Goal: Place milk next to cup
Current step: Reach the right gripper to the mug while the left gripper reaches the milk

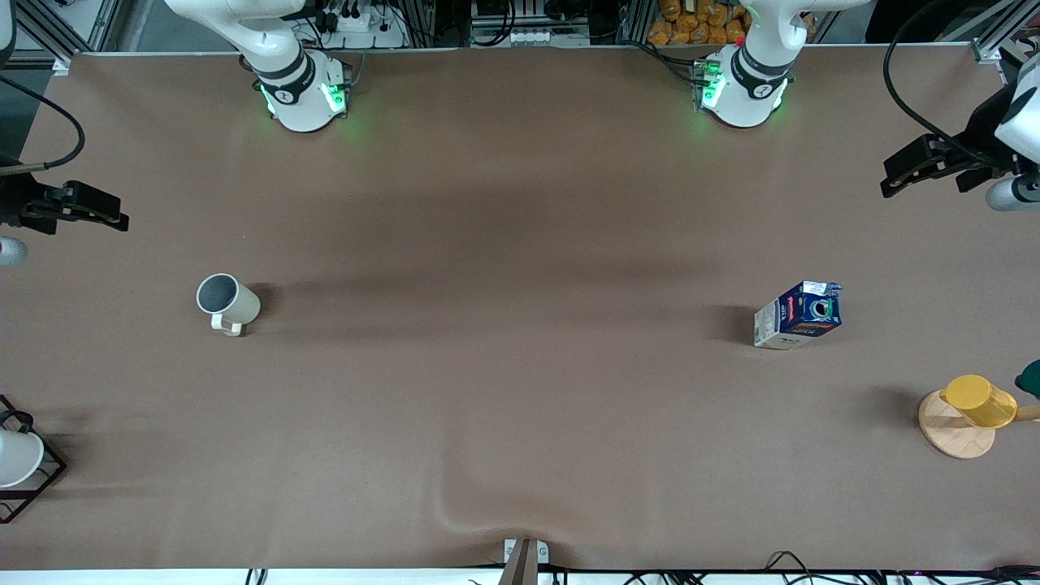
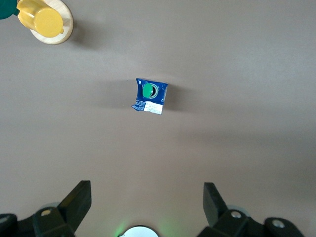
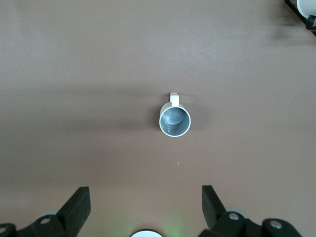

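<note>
The milk (image 1: pixel 798 315), a dark blue carton with white sides and a green cap, stands on the brown table toward the left arm's end. It also shows in the left wrist view (image 2: pixel 149 96). The cup (image 1: pixel 228 303), an off-white mug with a grey inside and a small handle, stands upright toward the right arm's end. It also shows in the right wrist view (image 3: pixel 175 119). My left gripper (image 1: pixel 892 184) (image 2: pixel 146 198) is open and empty, high over the table above the milk's end. My right gripper (image 1: pixel 116 217) (image 3: pixel 145 200) is open and empty, high over the cup's end.
A yellow cup on a round wooden base (image 1: pixel 971 410) (image 2: pixel 45 20) stands nearer the front camera than the milk, with a dark green thing (image 1: pixel 1030 378) beside it. A white cup in a black wire frame (image 1: pixel 16 459) (image 3: pixel 306 10) stands at the right arm's end. The cloth wrinkles (image 1: pixel 487 520) by the front edge.
</note>
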`<state>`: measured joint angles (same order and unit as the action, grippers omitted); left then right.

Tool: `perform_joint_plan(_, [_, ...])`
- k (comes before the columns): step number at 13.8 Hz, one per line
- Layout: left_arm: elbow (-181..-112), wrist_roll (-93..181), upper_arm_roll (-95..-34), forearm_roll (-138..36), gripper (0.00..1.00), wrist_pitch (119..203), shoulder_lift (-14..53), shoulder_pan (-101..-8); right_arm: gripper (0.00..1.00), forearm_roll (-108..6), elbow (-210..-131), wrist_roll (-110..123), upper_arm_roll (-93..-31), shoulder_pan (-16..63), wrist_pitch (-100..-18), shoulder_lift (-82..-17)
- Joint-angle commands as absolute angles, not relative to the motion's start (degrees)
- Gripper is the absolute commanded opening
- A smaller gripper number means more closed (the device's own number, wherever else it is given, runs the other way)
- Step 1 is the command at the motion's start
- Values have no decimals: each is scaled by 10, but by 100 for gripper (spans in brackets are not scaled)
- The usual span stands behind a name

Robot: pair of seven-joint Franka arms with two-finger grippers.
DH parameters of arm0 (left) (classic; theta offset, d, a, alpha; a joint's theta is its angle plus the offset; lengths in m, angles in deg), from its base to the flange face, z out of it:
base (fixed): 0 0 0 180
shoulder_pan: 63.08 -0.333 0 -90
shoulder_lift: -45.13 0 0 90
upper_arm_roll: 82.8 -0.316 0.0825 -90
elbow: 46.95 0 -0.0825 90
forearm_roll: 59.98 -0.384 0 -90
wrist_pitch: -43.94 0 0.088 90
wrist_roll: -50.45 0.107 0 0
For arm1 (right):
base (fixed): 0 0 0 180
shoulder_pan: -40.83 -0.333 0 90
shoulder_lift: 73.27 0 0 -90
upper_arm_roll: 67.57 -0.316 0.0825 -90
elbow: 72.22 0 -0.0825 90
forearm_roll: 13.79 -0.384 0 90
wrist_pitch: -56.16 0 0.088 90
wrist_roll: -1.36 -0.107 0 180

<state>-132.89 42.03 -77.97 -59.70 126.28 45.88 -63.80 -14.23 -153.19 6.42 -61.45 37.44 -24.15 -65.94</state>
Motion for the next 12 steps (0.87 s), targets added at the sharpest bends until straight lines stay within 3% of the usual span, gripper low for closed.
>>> perform_joint_plan(1, [-1334, 430, -776, -592, 100, 1259, 469, -648, 100, -146, -1555, 56, -619, 376, -262, -669])
perform_joint_plan(5, [-1319, 433, -779, -591, 100, 1263, 423, -661, 100, -149, -1567, 59, -618, 379, -272, -671])
perform_joint_plan(9, [-1361, 434, -779, -592, 100, 1351, 365, -665, 100, -149, -1761, 62, -618, 375, -457, -705])
perform_joint_plan(12, [-1431, 435, -779, -605, 100, 1438, 353, -669, 100, -149, -1853, 63, -618, 374, -563, -702])
